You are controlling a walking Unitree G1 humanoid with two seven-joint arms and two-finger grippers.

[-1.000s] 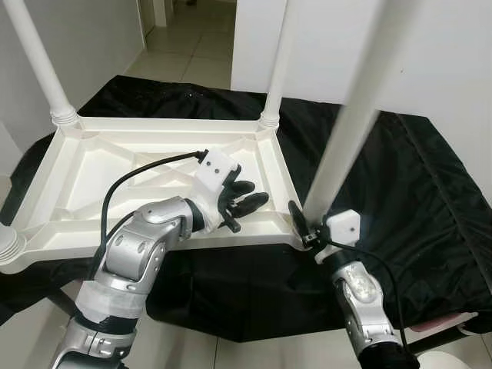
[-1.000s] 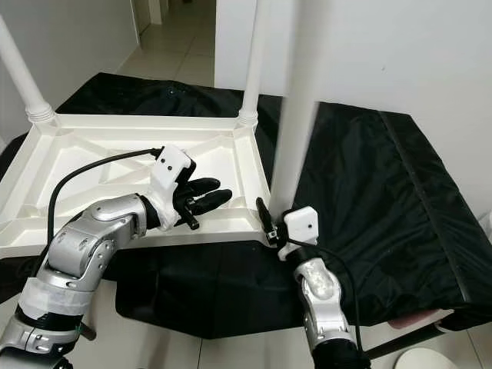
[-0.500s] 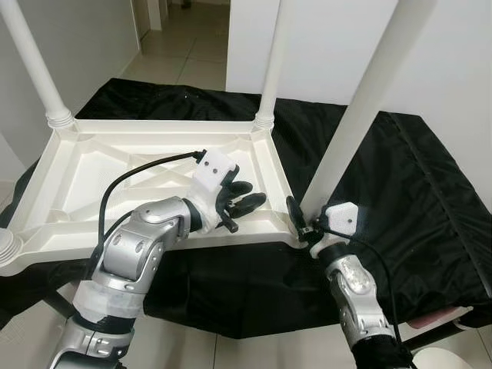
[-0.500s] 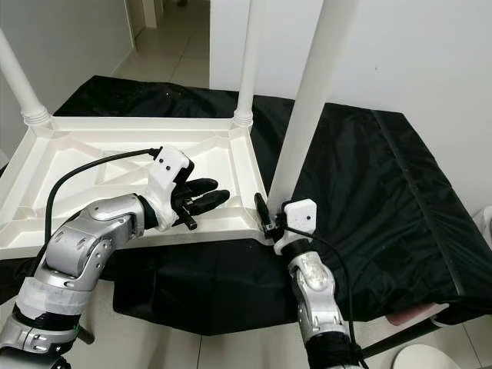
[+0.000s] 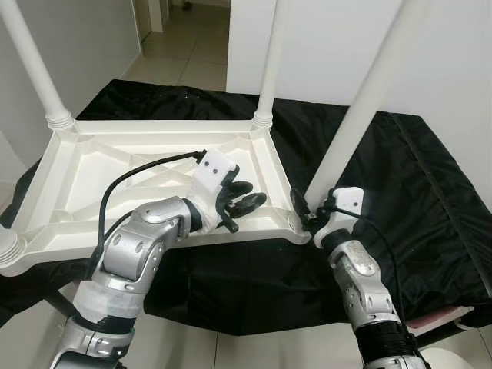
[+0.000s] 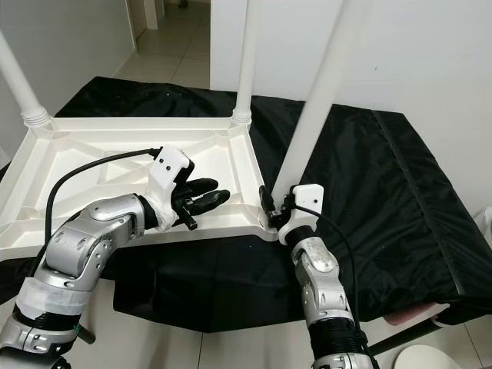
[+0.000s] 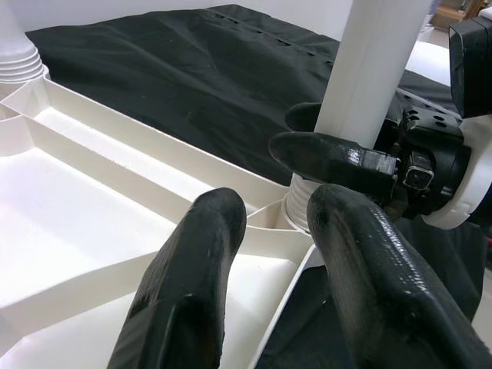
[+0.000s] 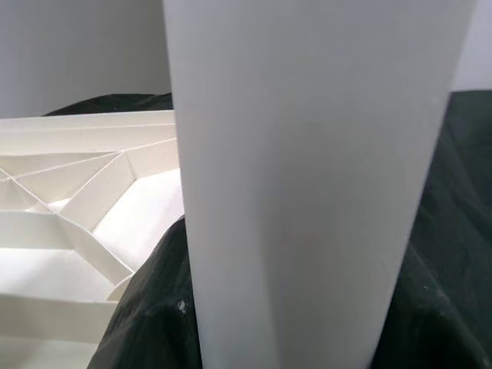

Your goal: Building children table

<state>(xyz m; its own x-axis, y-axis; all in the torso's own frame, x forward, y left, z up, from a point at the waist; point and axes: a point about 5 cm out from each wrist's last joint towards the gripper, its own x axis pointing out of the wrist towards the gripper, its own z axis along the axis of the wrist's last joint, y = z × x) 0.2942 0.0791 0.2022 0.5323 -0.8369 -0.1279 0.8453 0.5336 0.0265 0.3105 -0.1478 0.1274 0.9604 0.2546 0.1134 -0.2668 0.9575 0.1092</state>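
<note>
A white plastic children's table (image 5: 84,223) lies upside down on a black cloth (image 5: 415,200). Two white legs stand at its far corners (image 5: 34,69) (image 5: 269,61). A third white leg (image 5: 361,115) rises at a slant from the near right corner socket (image 7: 304,211). My right gripper (image 5: 304,209) is shut on the foot of this leg, its black fingers (image 7: 338,161) wrapped around it. The right wrist view looks at the leg (image 8: 307,177) from very close. My left gripper (image 5: 247,204) hovers open above the table's near rim, nothing between its fingers (image 7: 192,284).
The near left corner carries a ribbed socket stub (image 5: 8,250). The cloth-covered surface ends close before me, with tiled floor (image 5: 254,346) below. A white wall (image 5: 461,54) stands behind, and a hallway (image 5: 184,38) opens at the back left. A white round object (image 5: 457,360) sits at the bottom right.
The leg's foot has stayed at the table's near right corner, and the leg leans more to the right. The left arm has stayed put.
</note>
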